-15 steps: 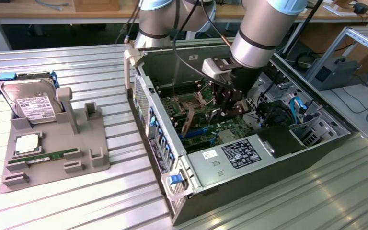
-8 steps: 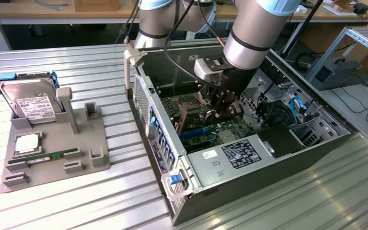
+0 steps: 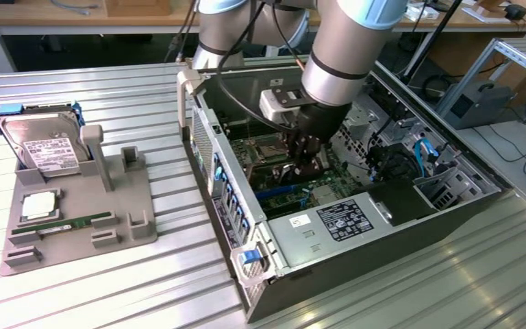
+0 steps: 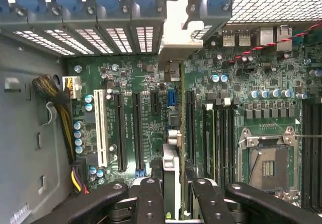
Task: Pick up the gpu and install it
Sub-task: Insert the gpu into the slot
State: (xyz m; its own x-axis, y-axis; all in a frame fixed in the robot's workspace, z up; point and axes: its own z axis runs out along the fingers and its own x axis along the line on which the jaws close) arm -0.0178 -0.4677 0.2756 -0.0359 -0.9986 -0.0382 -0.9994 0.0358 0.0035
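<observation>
The gpu (image 4: 172,133) shows edge-on in the wrist view as a thin card running from between my fingers toward its pale metal bracket (image 4: 177,30) at the case's rear wall. It stands upright over the green motherboard (image 4: 146,78), in line with the expansion slots. My gripper (image 4: 171,186) is shut on the card, with one dark finger (image 4: 150,196) on each side. In the exterior view the gripper (image 3: 303,163) reaches down inside the open computer case (image 3: 244,233), just above the motherboard, and the card is mostly hidden beneath it.
Black expansion slots (image 4: 128,131) and a white slot (image 4: 102,128) lie beside the card, with memory slots (image 4: 219,138) and the CPU socket (image 4: 266,166) on the other side. A cable bundle (image 4: 58,110) hangs nearby. On the exterior view's left, a grey fixture (image 3: 80,205) holds a hard drive (image 3: 42,145) and a memory stick (image 3: 66,224).
</observation>
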